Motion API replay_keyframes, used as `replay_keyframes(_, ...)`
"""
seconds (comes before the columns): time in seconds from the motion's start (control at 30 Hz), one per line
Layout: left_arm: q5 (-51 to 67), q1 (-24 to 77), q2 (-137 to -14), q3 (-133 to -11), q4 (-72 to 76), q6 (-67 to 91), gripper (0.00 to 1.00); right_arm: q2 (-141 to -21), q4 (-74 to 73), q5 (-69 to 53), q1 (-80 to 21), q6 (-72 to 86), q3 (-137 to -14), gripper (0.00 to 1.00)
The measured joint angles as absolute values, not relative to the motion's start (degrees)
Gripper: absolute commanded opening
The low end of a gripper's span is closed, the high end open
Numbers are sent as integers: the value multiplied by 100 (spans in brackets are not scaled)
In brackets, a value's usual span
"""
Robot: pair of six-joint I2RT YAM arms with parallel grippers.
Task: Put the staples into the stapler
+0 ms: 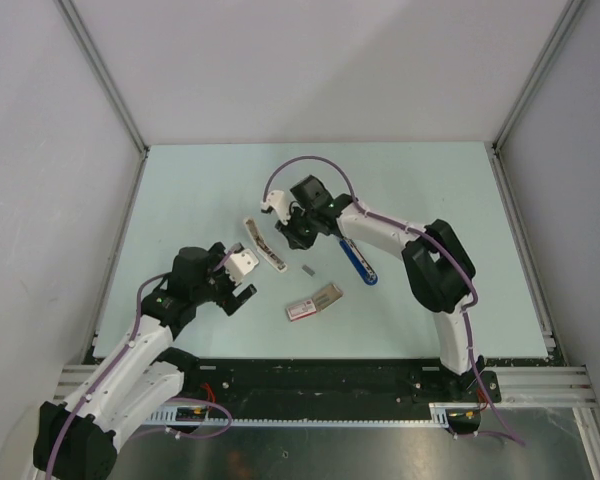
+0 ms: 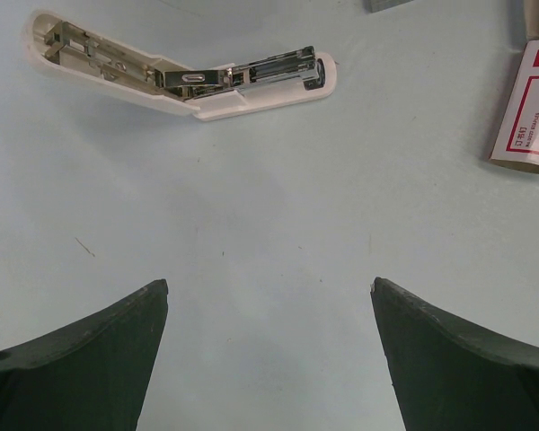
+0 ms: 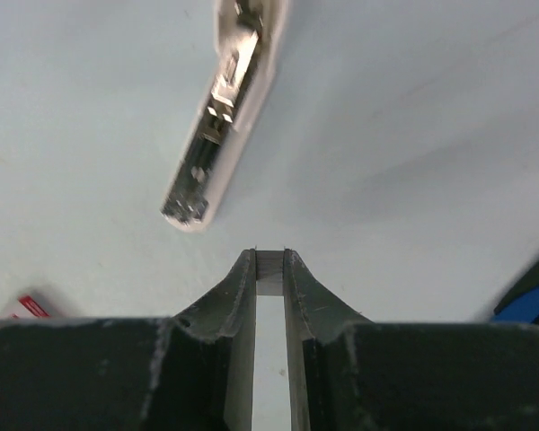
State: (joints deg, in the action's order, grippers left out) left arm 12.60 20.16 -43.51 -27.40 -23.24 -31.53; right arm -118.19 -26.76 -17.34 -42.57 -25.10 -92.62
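Note:
A white stapler [image 1: 264, 246] lies folded open on the table, its metal magazine [image 2: 278, 70] facing up. My right gripper [image 1: 290, 238] hovers just right of it, shut on a short grey strip of staples [image 3: 269, 272] pinched between the fingertips. The stapler's front end [image 3: 217, 135] sits just ahead and left of those tips. A second loose strip [image 1: 308, 268] rests on the table below. My left gripper [image 2: 269, 296] is open with only bare table between its fingers, a little short of the stapler. The pink-and-white staple box [image 1: 313, 302] lies slid open nearby.
A slim blue-and-black tool [image 1: 358, 262] lies under the right forearm, its edge [image 3: 532, 301] showing in the right wrist view. The box's end [image 2: 532, 108] is to the right of the left gripper. Grey walls enclose the table on three sides.

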Motion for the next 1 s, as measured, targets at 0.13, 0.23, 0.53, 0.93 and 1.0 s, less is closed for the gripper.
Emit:
replay_keyframes(0.13, 1260, 2005, -4351, -2729, -2322, -3153, 100, -11784, -2296, -1562, -4506, -2012, -9258, 9)
replay_keyframes(0.23, 1258, 1997, -4351, -2709, -2314, -3153, 99, -11784, -2067, -1479, -4648, -1640, -9231, 9)
replay_keyframes(0.53, 1238, 1916, -4351, -2705, -2307, -3153, 99, -11784, -1691, -958, -4818, -720, -9198, 9)
replay_keyframes(0.93, 1212, 1859, -4353, -2703, -2300, -3153, 99, -11843, -1678, -491, -5002, -154, -9201, 8)
replay_keyframes(1.0, 1212, 1855, -4353, -2703, -2296, -3153, 100, -11861, -1682, -471, -5017, -102, -9201, 9)
